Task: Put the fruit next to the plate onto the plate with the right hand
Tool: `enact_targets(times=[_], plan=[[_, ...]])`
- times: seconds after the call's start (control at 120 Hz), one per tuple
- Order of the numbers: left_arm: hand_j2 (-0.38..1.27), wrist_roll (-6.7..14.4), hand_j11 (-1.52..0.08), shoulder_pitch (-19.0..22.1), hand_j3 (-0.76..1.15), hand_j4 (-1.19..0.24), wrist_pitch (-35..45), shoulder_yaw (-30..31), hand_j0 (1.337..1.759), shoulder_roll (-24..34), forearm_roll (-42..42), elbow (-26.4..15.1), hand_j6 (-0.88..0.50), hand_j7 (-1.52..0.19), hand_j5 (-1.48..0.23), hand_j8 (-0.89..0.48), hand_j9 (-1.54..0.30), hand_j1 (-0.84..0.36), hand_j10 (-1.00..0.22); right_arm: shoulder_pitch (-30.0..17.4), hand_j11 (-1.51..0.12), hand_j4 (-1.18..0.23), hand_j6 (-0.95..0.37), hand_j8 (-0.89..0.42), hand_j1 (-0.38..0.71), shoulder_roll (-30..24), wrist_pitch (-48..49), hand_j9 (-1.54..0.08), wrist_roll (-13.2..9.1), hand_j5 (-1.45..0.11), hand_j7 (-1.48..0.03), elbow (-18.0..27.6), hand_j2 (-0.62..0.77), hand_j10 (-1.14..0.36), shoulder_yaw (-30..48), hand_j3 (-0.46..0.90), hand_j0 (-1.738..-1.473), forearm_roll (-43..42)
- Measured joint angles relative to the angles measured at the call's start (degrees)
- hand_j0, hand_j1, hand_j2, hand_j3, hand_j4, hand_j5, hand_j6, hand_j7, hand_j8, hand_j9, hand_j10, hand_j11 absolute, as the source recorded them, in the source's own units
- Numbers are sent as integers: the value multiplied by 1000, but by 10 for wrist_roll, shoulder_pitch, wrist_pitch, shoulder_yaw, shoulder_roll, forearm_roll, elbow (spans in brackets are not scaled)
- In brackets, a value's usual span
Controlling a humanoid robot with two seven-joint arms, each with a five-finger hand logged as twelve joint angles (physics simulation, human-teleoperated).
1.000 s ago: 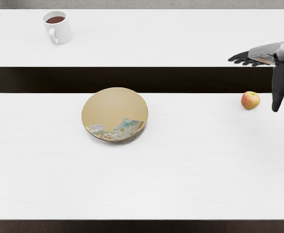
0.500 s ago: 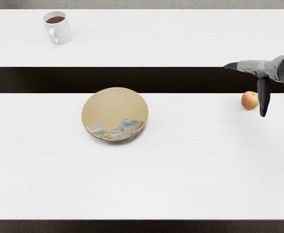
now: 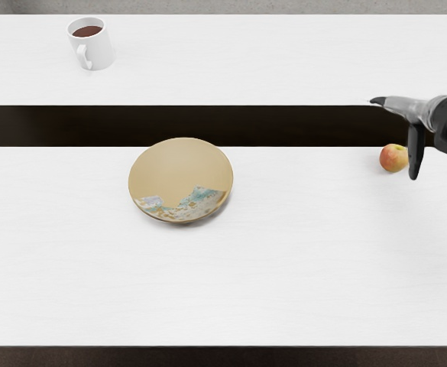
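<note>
While its fingers [image 3: 415, 153] spread apart, the right hand [image 3: 425, 113] hovers beside the apple [image 3: 393, 157].

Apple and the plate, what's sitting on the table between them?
Nothing. In the head view, the stretch between the apple and the plate is bare white tabletop.
</note>
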Motion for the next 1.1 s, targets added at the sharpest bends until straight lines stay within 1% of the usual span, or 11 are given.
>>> enact_targets(times=[0.108, 0.2, 0.317, 0.558, 0.775, 1.1], plan=[[0, 0, 0, 1, 0, 0, 0, 0, 1658, 0, 0, 0, 0, 0, 0, 0, 0, 349, 0, -6, 0, -6, -8, -7, -349, 28, -6, -1, 0, -1, 0, -34, 2, -5, 0, 0, -1658, -4], [0, 0, 0, 0, 0, 0, 0, 0, 1658, 0, 0, 0, 0, 0, 0, 0, 0, 349, 0, -9, 0, -6, -8, -6, -349, 40, -8, -1, 0, -1, 0, -48, 2, -5, 0, 0, -1658, -7], [0, 0, 0, 1, 0, 0, 0, 0, 1658, 0, 0, 0, 0, 0, 0, 0, 0, 349, 0, -14, -1, -6, -9, -7, -349, 46, -21, -1, 0, -2, -1, -55, 2, -5, 0, 0, -1658, -19], [0, 0, 0, 0, 0, 0, 0, 0, 1658, 0, 0, 0, 0, 0, 0, 0, 0, 349, 0, -34, -53, -46, -48, -47, -302, 55, -67, -53, 0, -54, -53, -59, -6, -45, -2, 0, -1658, -44], [0, 0, 0, 1, 0, 0, 0, 0, 1658, 0, 0, 0, 0, 0, 0, 0, 0, 349, 0, -44, -112, -92, -94, -92, -248, 77, -81, -112, 0, -113, -112, -86, -15, -90, -2, 0, -1658, -52], [0, 0, 0, 0, 0, 0, 0, 0, 1658, 0, 0, 0, 0, 0, 0, 0, 0, 349, 0, -55, -189, -151, -153, -151, -177, 82, -108, -189, 0, -189, -188, -109, -26, -149, -14, 0, -1658, -72]])
